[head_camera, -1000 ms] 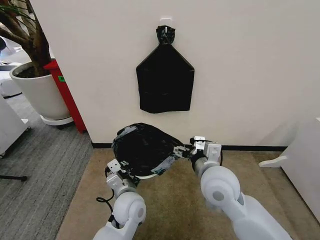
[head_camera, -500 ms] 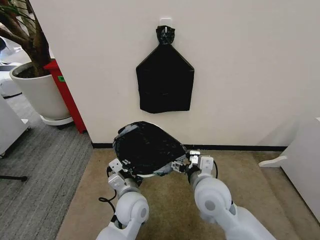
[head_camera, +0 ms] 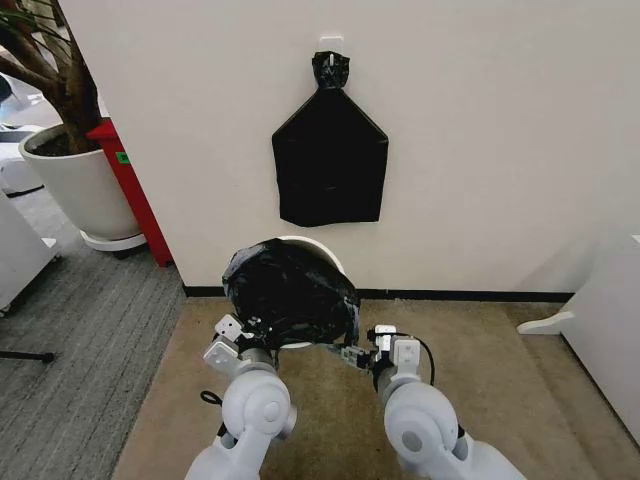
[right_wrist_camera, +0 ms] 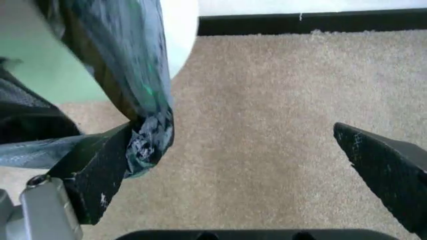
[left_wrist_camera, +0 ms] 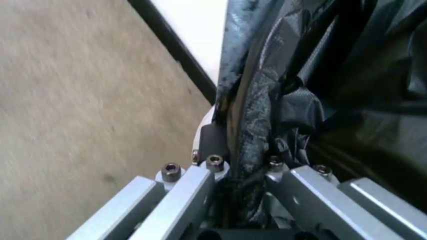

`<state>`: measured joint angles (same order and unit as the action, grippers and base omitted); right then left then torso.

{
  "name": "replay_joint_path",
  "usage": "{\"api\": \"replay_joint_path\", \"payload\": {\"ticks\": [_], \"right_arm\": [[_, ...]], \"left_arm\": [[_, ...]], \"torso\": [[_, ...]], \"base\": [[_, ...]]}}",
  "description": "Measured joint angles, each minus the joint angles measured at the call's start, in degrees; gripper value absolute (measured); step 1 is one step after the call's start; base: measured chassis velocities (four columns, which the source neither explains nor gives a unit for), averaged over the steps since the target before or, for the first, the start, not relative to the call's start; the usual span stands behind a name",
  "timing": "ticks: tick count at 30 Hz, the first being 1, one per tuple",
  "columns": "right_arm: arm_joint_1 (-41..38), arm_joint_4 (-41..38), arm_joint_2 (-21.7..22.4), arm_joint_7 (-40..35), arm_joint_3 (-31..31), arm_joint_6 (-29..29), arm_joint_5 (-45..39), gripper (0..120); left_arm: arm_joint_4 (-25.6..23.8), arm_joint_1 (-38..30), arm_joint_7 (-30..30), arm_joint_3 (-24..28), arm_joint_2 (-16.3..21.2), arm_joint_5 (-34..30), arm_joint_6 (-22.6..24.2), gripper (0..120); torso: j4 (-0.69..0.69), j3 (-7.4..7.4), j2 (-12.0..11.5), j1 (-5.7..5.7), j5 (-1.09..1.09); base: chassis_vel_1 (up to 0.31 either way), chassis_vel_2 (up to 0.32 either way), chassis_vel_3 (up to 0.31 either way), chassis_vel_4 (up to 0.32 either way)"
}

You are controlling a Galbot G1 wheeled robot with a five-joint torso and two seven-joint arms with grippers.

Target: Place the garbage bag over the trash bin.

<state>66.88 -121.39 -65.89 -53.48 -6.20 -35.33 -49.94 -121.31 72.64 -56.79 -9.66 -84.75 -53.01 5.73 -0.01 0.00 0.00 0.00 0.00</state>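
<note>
the bag sits draped over the bin, which stands on tan carpet close to the wall, just below a flat black bundle hanging from a hook. only a sliver of the bin's cream rim shows at the far side and a little at the near edge; the rest is under crinkled black plastic. the left gripper is at the near left edge of the bag, and in the left wrist view its two metal fingers are drawn close with a bunched fold of the bag running up between them, so it is pinching the plastic between its fingers. the right gripper is at the near right edge, low beside the bin. in the right wrist view its black fingers stand wide apart with bare carpet between them; a twisted corner of the bag lies against the tip of one finger, touching that pad only, while the other finger is well clear of it. a white plant pot stands far left on grey carpet, next to a red post.
</note>
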Motion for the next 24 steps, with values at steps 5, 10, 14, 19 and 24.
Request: {"api": "replay_joint_path", "payload": {"ticks": [5,10,14,19,24], "right_arm": [[-0.5,1.7,0.0,0.9,0.2,0.5,1.9,100],[-0.9,2.8,0.4,1.5,0.8,0.9,3.0,100],[-0.9,3.3,0.6,2.4,1.4,1.2,4.4,100],[-1.5,3.5,1.0,2.9,2.0,1.3,5.4,100],[-1.1,1.9,2.4,3.2,1.7,0.7,5.2,100]], "left_arm": [[-2.9,1.2,-0.9,-0.1,-0.4,-4.7,0.6,0],[-4.3,2.1,-1.5,-0.4,-0.6,-7.0,1.1,0],[-4.6,2.7,-1.5,-0.4,-0.8,-6.9,1.3,0],[-4.7,3.2,-1.6,-0.2,-0.7,-6.3,1.6,0],[-2.5,2.8,-1.6,-0.1,-0.1,-3.4,1.6,0]], "torso": [[0.0,0.0,0.0,0.0,0.0],[0.01,0.0,0.0,0.0,0.0],[0.0,0.0,0.0,0.0,0.0],[0.01,0.0,0.0,0.0,0.0],[0.0,0.0,0.0,0.0,-0.01]], "base": [[0.0,0.0,0.0,0.0],[0.0,0.0,0.0,0.0],[0.0,0.0,0.0,0.0],[0.0,0.0,0.0,0.0],[0.0,0.0,0.0,0.0]]}}
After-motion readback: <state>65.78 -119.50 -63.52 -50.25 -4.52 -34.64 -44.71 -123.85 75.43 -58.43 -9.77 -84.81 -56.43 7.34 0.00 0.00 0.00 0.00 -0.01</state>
